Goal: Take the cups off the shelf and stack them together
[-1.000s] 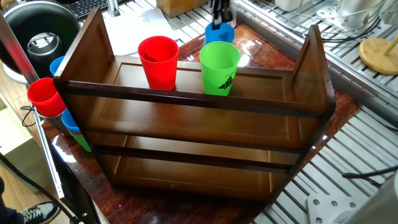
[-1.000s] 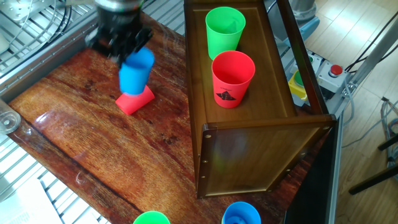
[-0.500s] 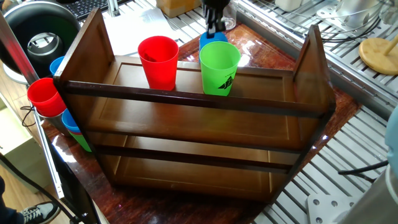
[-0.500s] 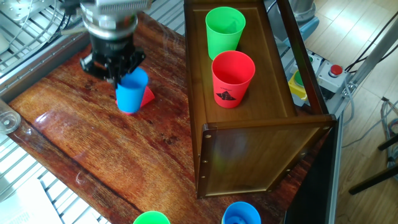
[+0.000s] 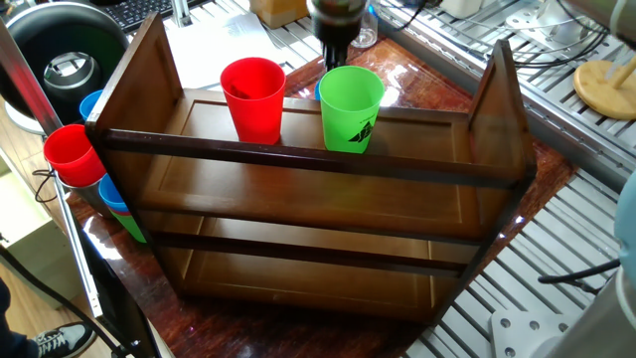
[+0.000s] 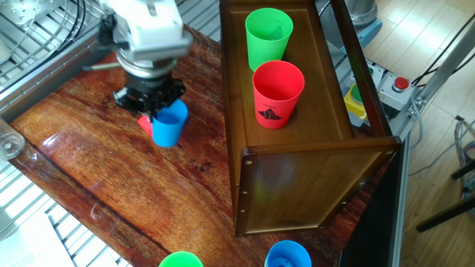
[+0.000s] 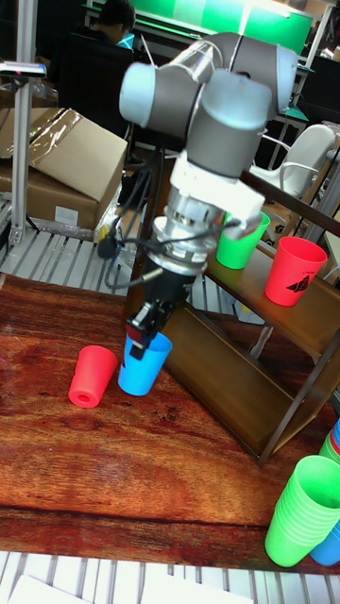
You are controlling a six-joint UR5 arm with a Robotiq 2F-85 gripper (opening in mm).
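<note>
On the shelf's (image 5: 298, 159) top tier stand a red cup (image 5: 252, 97) and a green cup (image 5: 350, 107) with a black mark. The other fixed view shows the same pair, green cup (image 6: 269, 37) and red cup (image 6: 278, 93), inside the shelf (image 6: 297, 185). Behind the shelf, my gripper (image 7: 144, 342) is shut on the rim of a blue cup (image 7: 144, 368), upright and low over the wooden table. A second red cup (image 7: 93, 376) lies on its side just beside it. From above, the gripper (image 6: 157, 115) covers most of that red cup and part of the blue cup (image 6: 169, 127).
A slanted column of red, blue and green cups (image 5: 79, 159) leans at the shelf's left end. Stacks of green cups (image 7: 302, 510) and blue cups (image 6: 288, 254) stand near the table's edge. A metal grid surrounds the wooden board (image 6: 89, 193). A cardboard box (image 7: 57, 170) sits behind.
The gripper has carried the blue cup down beside the lying red cup, closer to the table. The two cups on the shelf have not moved.
</note>
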